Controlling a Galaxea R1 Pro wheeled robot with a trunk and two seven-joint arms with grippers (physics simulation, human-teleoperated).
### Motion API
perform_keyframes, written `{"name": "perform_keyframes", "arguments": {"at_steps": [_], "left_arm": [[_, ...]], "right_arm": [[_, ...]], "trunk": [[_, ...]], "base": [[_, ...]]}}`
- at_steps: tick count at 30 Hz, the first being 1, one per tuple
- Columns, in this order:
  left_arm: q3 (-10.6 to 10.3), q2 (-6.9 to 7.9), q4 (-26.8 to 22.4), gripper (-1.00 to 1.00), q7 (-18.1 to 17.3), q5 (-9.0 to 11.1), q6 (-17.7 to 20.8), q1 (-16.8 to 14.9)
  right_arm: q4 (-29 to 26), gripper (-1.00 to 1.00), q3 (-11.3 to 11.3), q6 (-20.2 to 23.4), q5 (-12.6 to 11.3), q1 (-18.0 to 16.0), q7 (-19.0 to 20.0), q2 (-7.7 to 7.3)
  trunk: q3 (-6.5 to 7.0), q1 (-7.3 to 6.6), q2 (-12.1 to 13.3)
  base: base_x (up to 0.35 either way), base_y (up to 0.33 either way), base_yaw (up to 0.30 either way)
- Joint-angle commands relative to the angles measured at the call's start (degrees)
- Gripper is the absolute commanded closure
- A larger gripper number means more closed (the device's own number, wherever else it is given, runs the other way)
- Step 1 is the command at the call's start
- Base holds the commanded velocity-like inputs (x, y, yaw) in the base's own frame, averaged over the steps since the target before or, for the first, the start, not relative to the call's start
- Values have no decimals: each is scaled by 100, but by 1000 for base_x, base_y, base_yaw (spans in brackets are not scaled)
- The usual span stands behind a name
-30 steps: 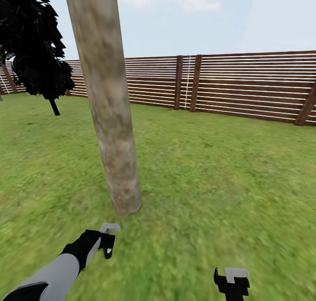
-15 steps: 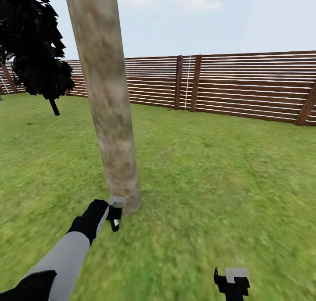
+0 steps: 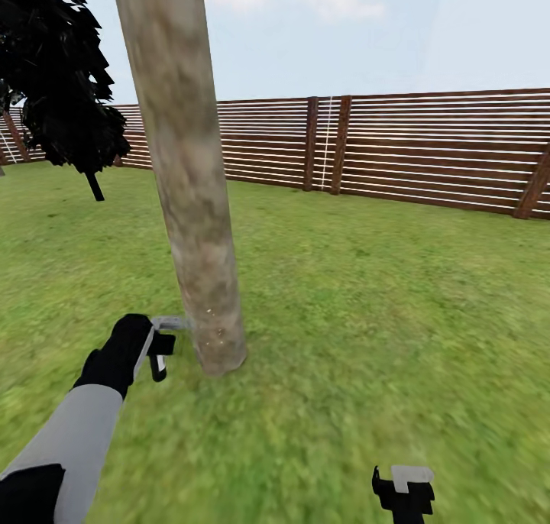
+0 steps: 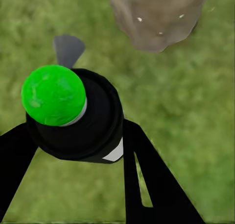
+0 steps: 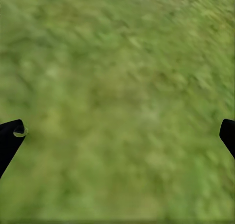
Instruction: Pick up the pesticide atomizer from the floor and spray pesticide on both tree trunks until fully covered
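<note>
One thick, mottled grey-brown tree trunk (image 3: 195,203) rises from the grass just left of centre in the head view. My left gripper (image 3: 156,348) sits low beside the trunk's left side, shut on the pesticide atomizer (image 3: 169,323), which is clear of the bark. The left wrist view looks along the atomizer (image 4: 73,113), a dark body with a bright green round end, held between the black fingers (image 4: 142,175), with the trunk's base (image 4: 154,15) just beyond. A few pale specks dot the bark there. My right gripper (image 3: 403,487) hangs open over grass (image 5: 117,136).
A brown slatted fence (image 3: 428,150) closes off the lawn at the back. A near-black conifer (image 3: 61,88) stands at the far left. Open grass (image 3: 382,318) spreads to the right of the trunk and in front of me.
My left arm has carried the atomizer forward and to the left, from in front of the trunk's base to its left side. The right gripper and the view have stayed put.
</note>
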Motion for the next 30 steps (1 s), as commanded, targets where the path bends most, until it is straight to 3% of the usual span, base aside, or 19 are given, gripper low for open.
{"name": "perform_keyframes", "arguments": {"at_steps": [1, 4, 7, 9, 19, 30], "left_arm": [[-10, 29, -20, 100, -59, -21, 55, 14], [-29, -98, -39, 100, -60, -15, 98, -31], [-79, -485, -42, 100, -59, -20, 110, -157], [-102, -586, -42, 100, -59, -20, 114, -286], [-124, -609, -295, 100, -50, -48, 159, -279], [-126, -602, -296, 100, -47, -58, 224, -257]], "right_arm": [[3, -100, -42, -9, 57, -3, -29, 1], [-1, -100, -42, -9, 54, -3, -29, 1], [-2, -100, -42, -9, 53, -3, -29, 1], [-3, -100, -42, -9, 53, -3, -29, 1], [-1, -100, -42, -9, 71, -3, -29, -16], [-4, -100, -42, -9, 58, -3, -29, -16]], "trunk": [[-5, -1, -2], [-5, -1, -2], [-5, -1, -2], [-5, -1, -2], [-5, -1, -2], [-5, -1, -2]], "base": [[0, 0, 0], [0, 0, 147], [0, 0, 248], [0, 0, 251], [184, -33, 33], [68, -254, 0]]}}
